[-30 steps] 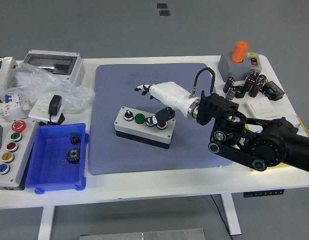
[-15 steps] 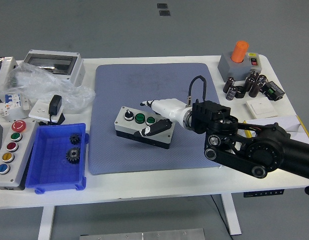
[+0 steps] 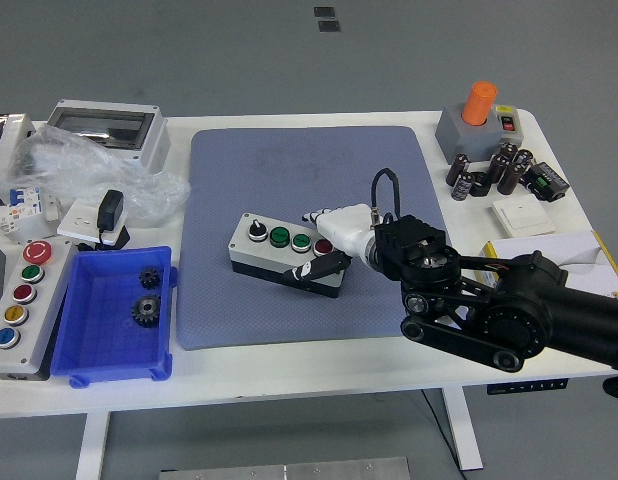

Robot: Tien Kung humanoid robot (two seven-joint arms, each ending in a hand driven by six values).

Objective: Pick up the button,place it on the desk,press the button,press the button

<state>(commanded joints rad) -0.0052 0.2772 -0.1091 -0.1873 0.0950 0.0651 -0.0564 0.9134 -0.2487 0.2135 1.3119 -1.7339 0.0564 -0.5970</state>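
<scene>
No text, label, brand or number can be read anywhere — any markings on the devices on the white table [image 3: 319, 365] are too small to be made out.

Right hand [image 3: 329, 240] covers the right end of the button box [image 3: 279, 252]; fingers mostly hidden against it, grasp or mere contact not resolvable. Red button [image 3: 323, 246] partly masked by the thumb. Right arm [image 3: 549, 320] cut by right edge. Control panel [image 3: 19, 305] and parts at far left cut by left edge. Clear bag [image 3: 84, 165] veils what lies under it. Gears [image 3: 146, 295] in blue bin [image 3: 89, 340]: teeth too small to count
</scene>
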